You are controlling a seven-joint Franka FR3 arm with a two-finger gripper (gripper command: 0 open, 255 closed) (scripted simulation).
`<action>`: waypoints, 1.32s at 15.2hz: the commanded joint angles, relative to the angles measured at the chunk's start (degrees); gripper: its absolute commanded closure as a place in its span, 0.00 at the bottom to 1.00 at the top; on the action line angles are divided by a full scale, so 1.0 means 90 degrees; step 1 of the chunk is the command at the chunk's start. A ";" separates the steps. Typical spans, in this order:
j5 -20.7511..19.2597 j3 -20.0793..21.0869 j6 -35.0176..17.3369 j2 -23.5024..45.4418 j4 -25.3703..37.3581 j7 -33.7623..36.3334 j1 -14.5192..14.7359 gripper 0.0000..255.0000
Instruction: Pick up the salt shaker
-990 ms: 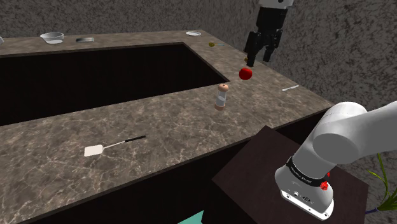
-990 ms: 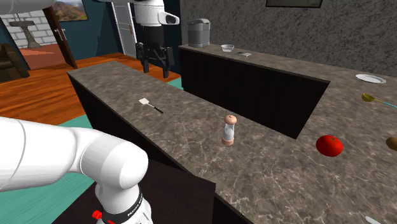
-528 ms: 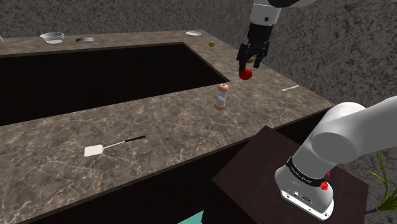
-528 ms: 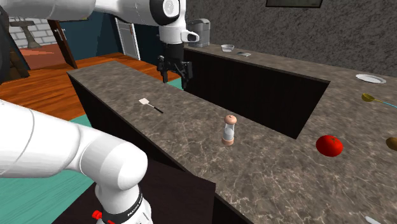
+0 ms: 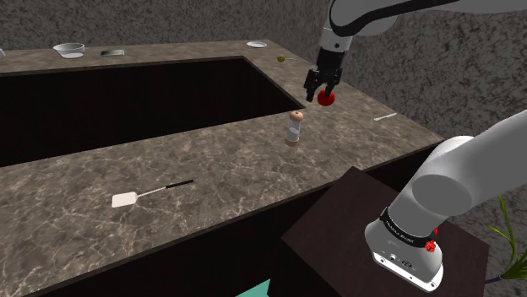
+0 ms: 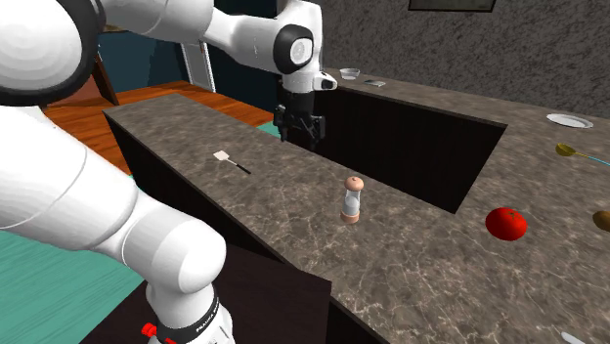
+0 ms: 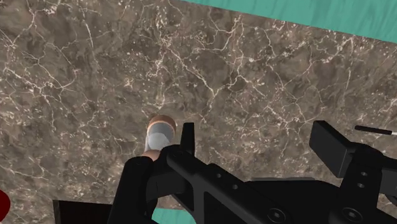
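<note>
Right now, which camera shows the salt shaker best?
The second exterior view: the salt shaker stands upright on the counter, whole and unobstructed from the side. The shoulder view shows it whole too, but farther off. The wrist view looks down on its cap, its lower part hidden behind the gripper.

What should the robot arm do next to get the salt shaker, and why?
Probably slide the open jaws sideways until they straddle the salt shaker. It stands upright on the marble counter, and the wrist view shows it just outside one finger, not between the two, with the jaws higher than its cap.
</note>
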State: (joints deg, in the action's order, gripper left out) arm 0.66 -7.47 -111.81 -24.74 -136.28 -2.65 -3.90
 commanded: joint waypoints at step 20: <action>0.1921 -0.0759 -0.2214 0.4908 0.2779 -0.2474 -0.0622 0.00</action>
State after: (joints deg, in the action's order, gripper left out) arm 16.71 -14.46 -131.10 17.10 -112.85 -23.59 -8.75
